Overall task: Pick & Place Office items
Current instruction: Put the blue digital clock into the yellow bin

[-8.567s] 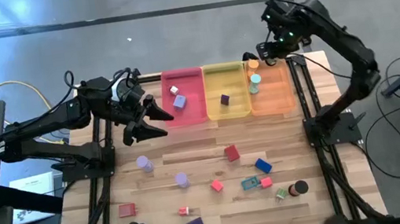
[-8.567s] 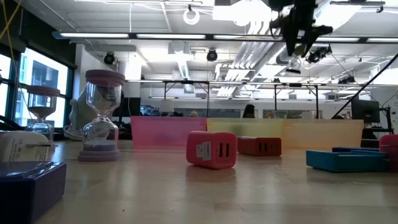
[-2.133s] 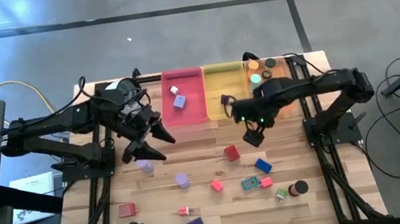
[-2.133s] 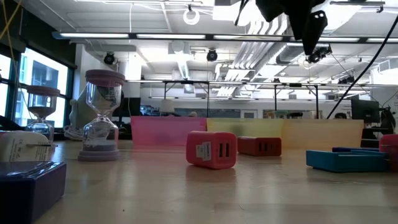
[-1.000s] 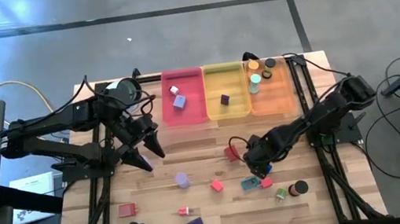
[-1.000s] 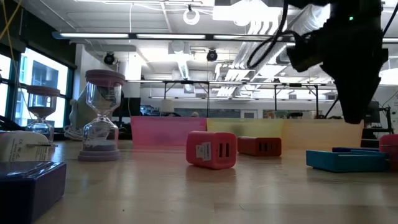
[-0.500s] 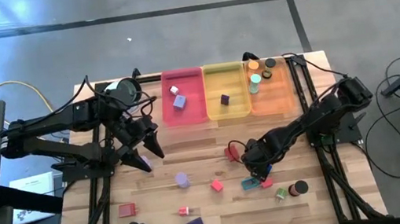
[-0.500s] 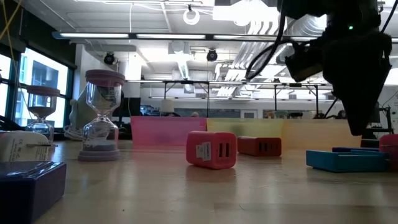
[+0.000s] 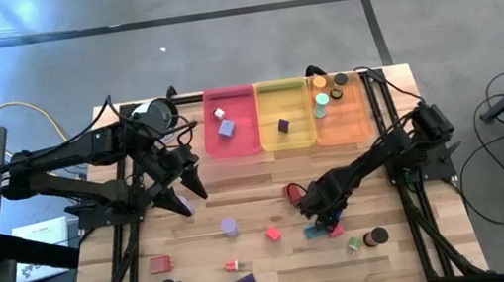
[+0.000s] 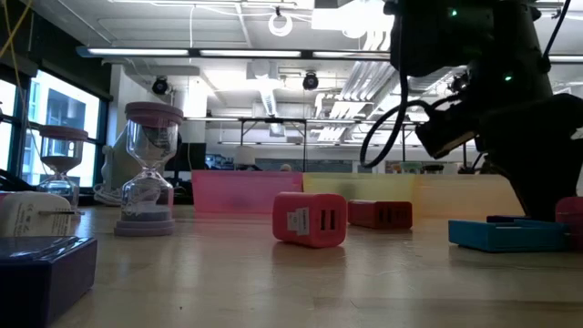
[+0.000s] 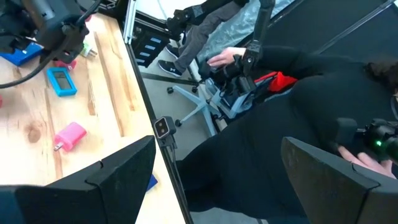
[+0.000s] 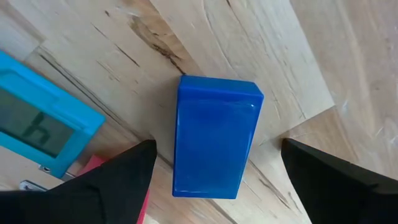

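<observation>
1. Blue was the colour between your right tool's (image 12: 214, 171) fingers: the blue block (image 12: 215, 135) lay flat on the wooden surface (image 9: 270, 263), straight ahead of that tool and centred in its gap, untouched.
2. Your right tool stood wide, one finger on each long side of the block. The block's long axis ran along the gap, so the fingers would close across its short width.
3. From above, the right arm reached low into the cluster near the surface's right half, hiding the block there; the red block (image 9: 290, 192) sat just beside the arm, and the teal piece (image 12: 43, 127) lay near the blue block.
4. Your left tool (image 9: 183, 192) was also wide and empty, hovering near the surface's left edge over a lavender cylinder (image 9: 182, 205), well apart from the blue block. The right arm was clearly the nearer one.
5. Three trays stood side by side at the far edge. The pink tray (image 9: 236, 146) held two small pieces, the yellow tray (image 9: 289, 138) one purple piece, and the orange tray (image 9: 345, 125) a few round discs.
6. Many items remained loose on the surface, so you were early in the sorting, as far as I could judge.
</observation>
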`<move>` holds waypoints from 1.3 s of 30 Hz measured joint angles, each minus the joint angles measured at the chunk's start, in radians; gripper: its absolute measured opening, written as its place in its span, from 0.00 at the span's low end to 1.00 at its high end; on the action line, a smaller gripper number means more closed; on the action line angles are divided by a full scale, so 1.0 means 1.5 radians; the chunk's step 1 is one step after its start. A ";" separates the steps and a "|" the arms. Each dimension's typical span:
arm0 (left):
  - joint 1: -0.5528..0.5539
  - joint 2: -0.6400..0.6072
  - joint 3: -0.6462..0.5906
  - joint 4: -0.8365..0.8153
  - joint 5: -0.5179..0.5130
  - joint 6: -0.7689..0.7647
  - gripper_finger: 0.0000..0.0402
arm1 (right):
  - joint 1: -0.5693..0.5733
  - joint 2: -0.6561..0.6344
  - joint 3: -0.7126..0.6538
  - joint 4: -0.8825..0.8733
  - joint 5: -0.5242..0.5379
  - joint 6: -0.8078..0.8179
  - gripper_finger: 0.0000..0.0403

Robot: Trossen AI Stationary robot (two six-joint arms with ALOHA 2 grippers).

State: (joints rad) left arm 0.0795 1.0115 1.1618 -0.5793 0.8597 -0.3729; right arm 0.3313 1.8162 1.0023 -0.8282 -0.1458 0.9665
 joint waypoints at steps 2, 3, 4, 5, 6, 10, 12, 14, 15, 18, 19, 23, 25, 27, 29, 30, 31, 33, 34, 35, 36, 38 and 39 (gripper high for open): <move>0.000 0.000 0.000 0.000 0.000 0.000 0.85 | -0.002 0.001 0.000 0.003 -0.002 0.000 0.83; 0.000 0.000 0.000 0.000 0.000 0.000 0.85 | -0.004 0.001 -0.001 0.004 -0.004 0.000 0.82; 0.000 0.000 0.000 0.000 0.000 0.000 0.85 | -0.006 -0.001 -0.001 0.005 -0.007 0.000 0.80; 0.000 0.000 0.000 0.000 0.000 0.000 0.85 | -0.006 -0.004 -0.001 0.006 -0.008 0.000 0.77; 0.000 0.000 0.000 0.000 0.000 0.000 0.85 | -0.006 -0.005 -0.001 0.008 -0.008 0.000 0.74; -0.003 0.000 0.000 -0.001 0.000 0.001 0.85 | -0.014 -0.005 -0.002 0.010 -0.020 0.016 0.58; -0.003 0.000 0.000 -0.002 0.000 0.002 0.85 | -0.020 -0.005 -0.003 0.011 -0.027 0.019 0.48; -0.003 0.000 0.000 -0.004 0.000 0.002 0.85 | -0.022 -0.004 -0.002 0.011 -0.042 0.023 0.37; -0.003 0.000 0.000 -0.004 -0.001 0.004 0.85 | -0.023 -0.004 0.000 0.009 -0.043 0.023 0.34; -0.003 0.000 0.000 -0.004 0.000 0.004 0.85 | -0.025 -0.006 0.022 -0.016 -0.042 0.010 0.34; -0.003 0.000 0.000 -0.003 0.000 0.004 0.85 | -0.025 -0.005 0.033 -0.022 -0.040 -0.001 0.34; -0.001 0.000 0.000 -0.003 -0.001 0.009 0.85 | -0.040 -0.007 0.098 -0.097 -0.031 -0.038 0.34; -0.001 0.000 0.000 -0.003 -0.001 0.009 0.85 | -0.049 -0.007 0.137 -0.149 -0.016 -0.063 0.34; -0.001 0.000 0.000 -0.003 -0.001 0.009 0.85 | -0.062 -0.008 0.177 -0.181 0.002 -0.093 0.34; -0.001 0.000 0.000 -0.005 -0.001 0.009 0.85 | -0.078 -0.008 0.217 -0.220 0.020 -0.127 0.34; -0.001 0.000 0.000 -0.007 0.000 0.009 0.85 | -0.088 -0.008 0.237 -0.249 0.029 -0.146 0.34; -0.001 0.000 0.000 -0.012 0.000 0.009 0.85 | -0.100 -0.008 0.260 -0.278 0.040 -0.165 0.34; -0.001 0.000 0.000 -0.023 0.000 0.009 0.85 | -0.127 -0.009 0.301 -0.323 0.072 -0.201 0.34; -0.001 0.000 0.000 -0.027 0.000 0.008 0.85 | -0.142 -0.009 0.318 -0.336 0.085 -0.218 0.34; -0.001 0.000 0.000 -0.030 0.000 0.007 0.85 | -0.157 -0.009 0.333 -0.341 0.096 -0.232 0.34; -0.003 0.000 0.000 -0.032 0.000 0.006 0.85 | -0.173 -0.009 0.348 -0.345 0.108 -0.244 0.34; -0.007 0.000 0.000 -0.035 0.001 0.006 0.85 | -0.208 -0.009 0.371 -0.351 0.119 -0.265 0.34; -0.010 0.000 0.000 -0.036 0.001 0.006 0.85 | -0.225 -0.009 0.382 -0.351 0.123 -0.277 0.34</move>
State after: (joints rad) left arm 0.0642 1.0115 1.1618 -0.6327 0.8610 -0.3634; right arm -0.0060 1.8023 1.5747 -1.3554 0.0388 0.5510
